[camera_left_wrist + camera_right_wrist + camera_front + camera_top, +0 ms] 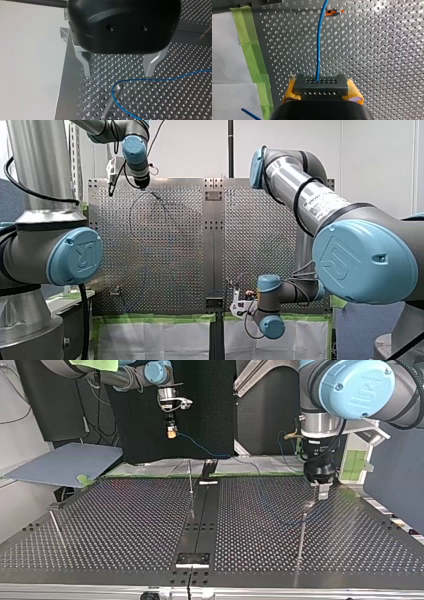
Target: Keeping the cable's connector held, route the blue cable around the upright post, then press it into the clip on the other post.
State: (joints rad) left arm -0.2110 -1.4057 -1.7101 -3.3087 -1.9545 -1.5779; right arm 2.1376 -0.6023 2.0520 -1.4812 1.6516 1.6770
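In the left wrist view my left gripper [118,73] stands open, its metal fingers [86,67] just above the round top of the upright post [117,88]. The blue cable [160,79] loops around that post's top; nothing is between the fingers. In the right wrist view my right gripper [322,85] is shut, its yellow pads [289,90] clamping the dark grey connector [321,88]. The blue cable [319,42] runs from it towards a small orange-marked clip [333,11]. In the top view my right gripper [171,432] hangs above the table's far edge and my left gripper [322,491] sits over the post [303,525].
The perforated table [125,525] has a dark centre strip [202,510]. A thin post [190,477] stands by the strip and another post [55,521] at the top view's left. Green tape [252,50] lines the table edge beside my right gripper.
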